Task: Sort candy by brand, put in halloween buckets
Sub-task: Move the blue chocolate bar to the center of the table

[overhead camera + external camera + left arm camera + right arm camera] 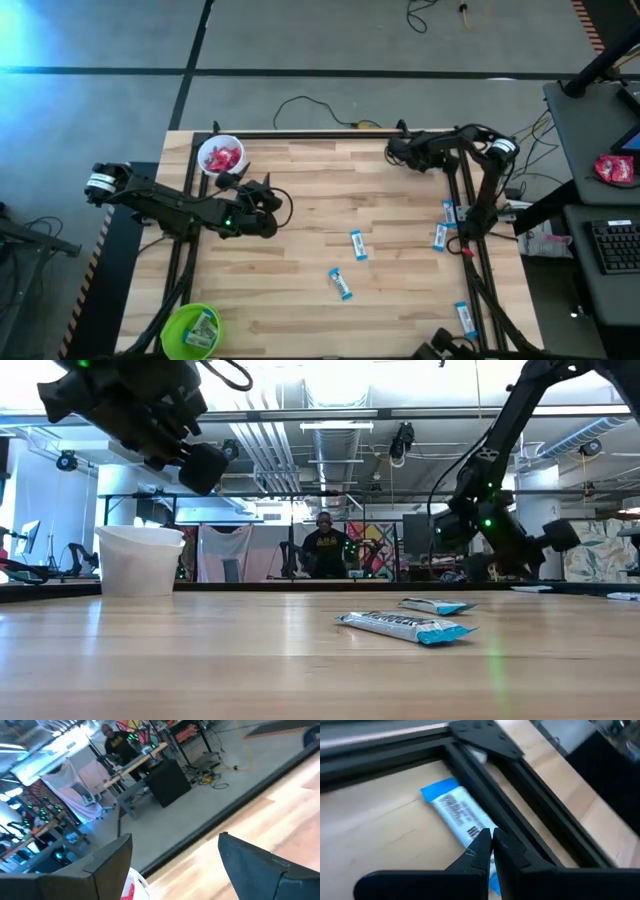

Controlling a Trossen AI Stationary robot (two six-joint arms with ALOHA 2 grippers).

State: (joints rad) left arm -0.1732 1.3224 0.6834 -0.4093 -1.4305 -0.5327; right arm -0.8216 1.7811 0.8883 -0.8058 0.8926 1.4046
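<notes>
Candy remaining on the table [300, 190] is all the slim light blue and white kind: two pieces near table centre [358, 245] and [341, 284], a pair at about 3 o'clock against the right arm's frame [448, 212] and [440, 237], and one toward 5 o'clock [464, 318]. Red pieces already lie in the white bucket [220, 157] at roughly 10 o'clock; the lime green bucket [192, 328] at 7 o'clock holds at least one blue-and-white piece.

Handling, as a judgement: each wrapped bar looks very light, thin and flat, with a smooth film wrapper likely to slide on the wood and crinkle under pressure. It lies low, so the fingers must come down nearly to the surface. The best hold appears to be across the narrow width at mid-length; the crimped ends would probably fold or slip.

Left gripper [262, 205]: raised above the table just beside the white bucket, toward 9 o'clock from centre. Jaws stand wide apart in the wrist view, nothing between them.

Right gripper [492, 842]: fingertips pressed together, empty, poised over a blue-and-white bar [457, 815] lying alongside the dark frame rail [520, 835]. Contact with the wrapper cannot be confirmed.
</notes>
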